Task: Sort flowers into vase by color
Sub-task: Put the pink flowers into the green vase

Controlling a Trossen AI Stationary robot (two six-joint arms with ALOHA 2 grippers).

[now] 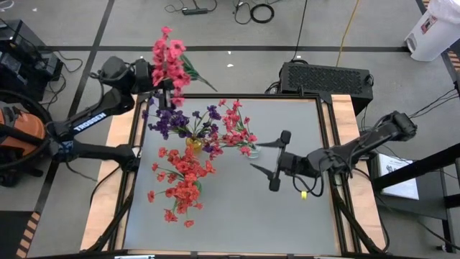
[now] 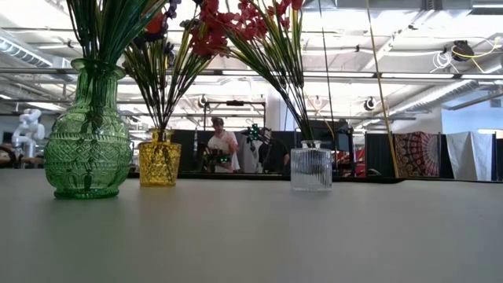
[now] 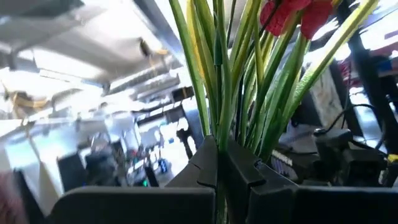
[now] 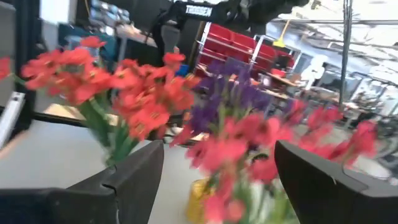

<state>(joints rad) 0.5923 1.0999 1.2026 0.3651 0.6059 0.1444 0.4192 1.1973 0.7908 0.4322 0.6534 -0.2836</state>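
The left gripper (image 3: 227, 168) is clamped on the thin green stems of a pink-red artificial sprig (image 1: 168, 61), lifted beyond the far-left corner of the grey surface (image 1: 237, 208). Light, springy and top-heavy, it looks best pinched low on the stems. The right gripper (image 1: 277, 160) moves spread wide near the clear ribbed glass vase (image 2: 311, 167).

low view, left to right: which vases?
green vase → yellow vase → clear ribbed vase
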